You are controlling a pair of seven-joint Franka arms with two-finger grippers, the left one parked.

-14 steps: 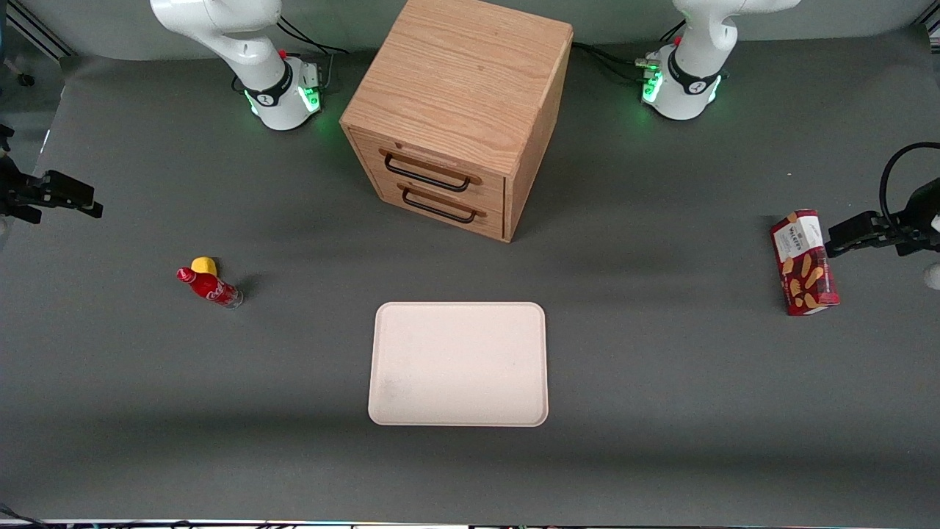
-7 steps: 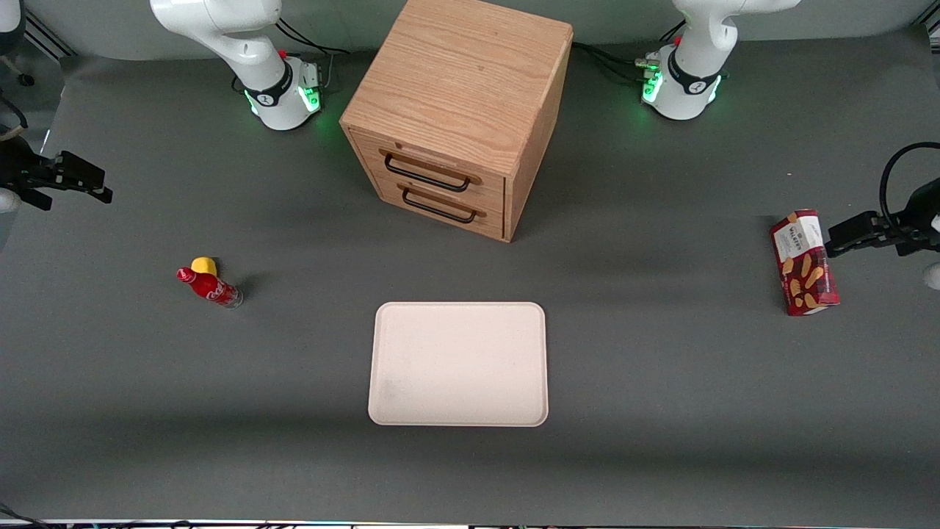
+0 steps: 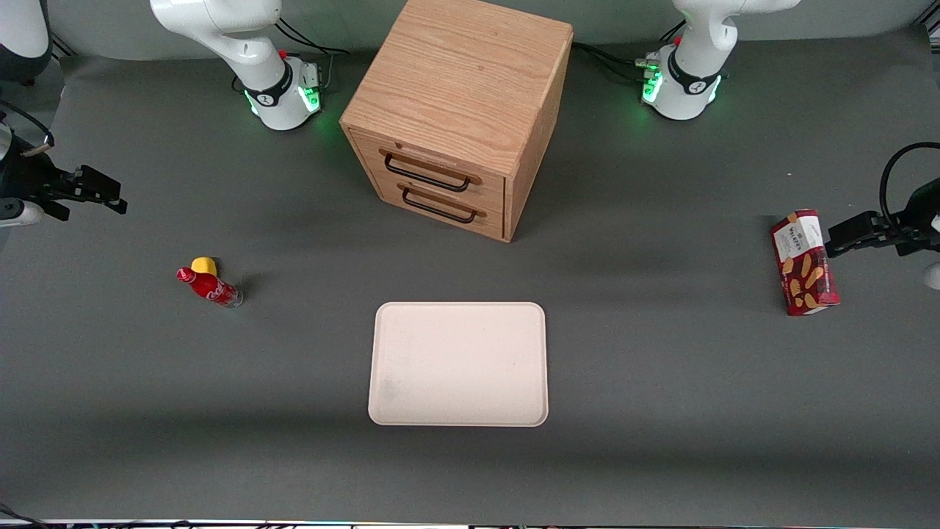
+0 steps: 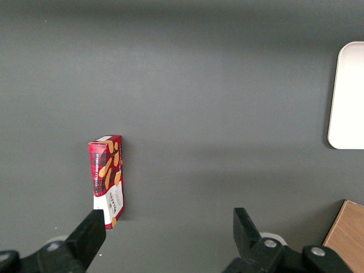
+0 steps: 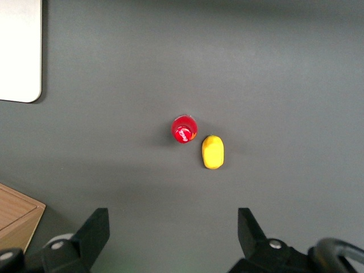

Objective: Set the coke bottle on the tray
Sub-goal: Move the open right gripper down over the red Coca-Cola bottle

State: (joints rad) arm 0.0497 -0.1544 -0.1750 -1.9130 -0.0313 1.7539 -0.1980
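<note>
The coke bottle (image 3: 209,286) stands upright on the grey tabletop (image 3: 661,382) toward the working arm's end, a small yellow object (image 3: 204,264), maybe a toy lemon, just beside it, slightly farther from the front camera. The tray (image 3: 459,364) lies flat near the tabletop's front edge, midway along it, well apart from the bottle. The gripper (image 3: 110,198) hovers above that same end of the tabletop, fingers (image 5: 94,227) spread wide with nothing between them, not over the bottle. A wooden drawer cabinet (image 3: 459,110) sits at the back edge.
</note>
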